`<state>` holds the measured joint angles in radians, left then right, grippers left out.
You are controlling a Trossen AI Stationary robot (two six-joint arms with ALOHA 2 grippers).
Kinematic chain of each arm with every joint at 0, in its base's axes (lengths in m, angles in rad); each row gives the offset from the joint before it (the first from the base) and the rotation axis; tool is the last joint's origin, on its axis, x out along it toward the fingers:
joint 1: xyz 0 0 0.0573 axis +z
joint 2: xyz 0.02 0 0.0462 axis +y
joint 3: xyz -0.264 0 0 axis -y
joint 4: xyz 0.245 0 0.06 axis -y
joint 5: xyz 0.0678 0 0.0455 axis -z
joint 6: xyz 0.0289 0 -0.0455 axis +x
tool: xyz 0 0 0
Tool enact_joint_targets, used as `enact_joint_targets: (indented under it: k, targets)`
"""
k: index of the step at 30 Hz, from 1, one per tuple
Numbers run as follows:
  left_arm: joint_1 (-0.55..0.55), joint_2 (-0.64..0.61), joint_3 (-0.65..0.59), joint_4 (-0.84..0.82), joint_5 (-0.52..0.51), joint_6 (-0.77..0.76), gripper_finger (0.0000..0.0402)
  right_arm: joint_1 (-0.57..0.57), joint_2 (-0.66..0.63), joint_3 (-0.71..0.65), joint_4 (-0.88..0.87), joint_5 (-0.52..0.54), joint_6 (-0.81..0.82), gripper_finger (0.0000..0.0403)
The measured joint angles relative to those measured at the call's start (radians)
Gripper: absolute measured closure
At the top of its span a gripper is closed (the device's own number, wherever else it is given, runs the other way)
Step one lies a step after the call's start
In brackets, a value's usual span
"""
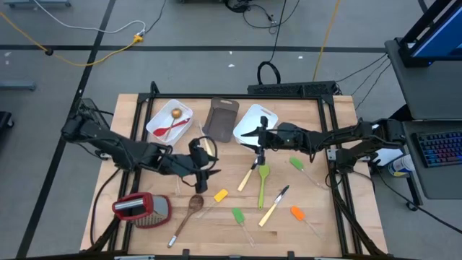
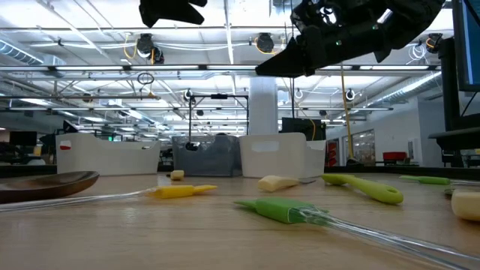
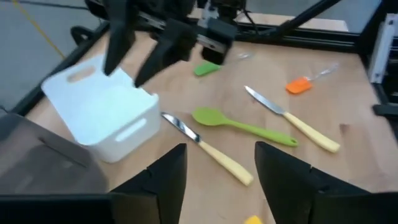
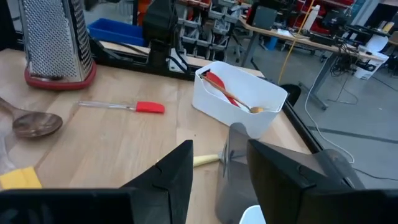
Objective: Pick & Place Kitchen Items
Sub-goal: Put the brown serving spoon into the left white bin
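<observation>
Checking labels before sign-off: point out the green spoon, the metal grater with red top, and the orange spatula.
Green spoon [image 1: 263, 180], high view, on its handle.
Metal grater with red top [image 1: 143, 210], high view, on its body.
Orange spatula [image 1: 297, 213], high view, on its blade.

Bench inventory: utensils and containers by kind

Counted outward from the one grater [image 1: 141, 209] on the bench [image 1: 325, 231]. There are six spatulas: a yellow spatula [image 1: 220, 195], a green spatula [image 1: 237, 215], a second green spatula [image 1: 296, 163], an orange spatula, a red spatula and a second red spatula. There are three spoons: a wooden spoon [image 1: 195, 203] just beside the grater, a green spoon [image 1: 263, 173] farther off, and a gold spoon [image 1: 167, 128] inside a tub. Two pale-handled knives are confirmed, a first knife [image 1: 247, 178] and a second knife [image 1: 274, 204]. A third pale handle [image 4: 205, 160] is seen, its blade not visible. There are three tubs: a white tub [image 1: 155, 119], a second white tub [image 1: 249, 115] and a dark tub [image 1: 224, 115].
</observation>
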<state>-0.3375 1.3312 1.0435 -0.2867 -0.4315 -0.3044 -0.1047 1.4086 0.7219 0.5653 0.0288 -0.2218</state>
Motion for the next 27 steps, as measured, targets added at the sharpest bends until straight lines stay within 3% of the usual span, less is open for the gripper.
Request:
enact_joint_targets:
  k: [4,11,19,27]
  targets:
    - [-0.031,0.030,0.000,-0.015,0.024,-0.062,0.0204,0.000,0.000,0.000,0.002,-0.004,0.000,0.0261]
    - [-0.047,0.137,0.000,-0.097,0.179,-0.229,0.0204,0.001,0.000,0.000,-0.001,-0.004,0.001,0.0262]
    - [-0.058,0.285,0.000,-0.268,0.449,-0.411,0.0204,0.001,0.000,0.000,-0.001,-0.005,0.001,0.0262]
    - [-0.058,0.350,0.000,-0.366,0.711,-0.626,0.0204,0.002,0.000,0.000,-0.008,-0.005,0.001,0.0262]
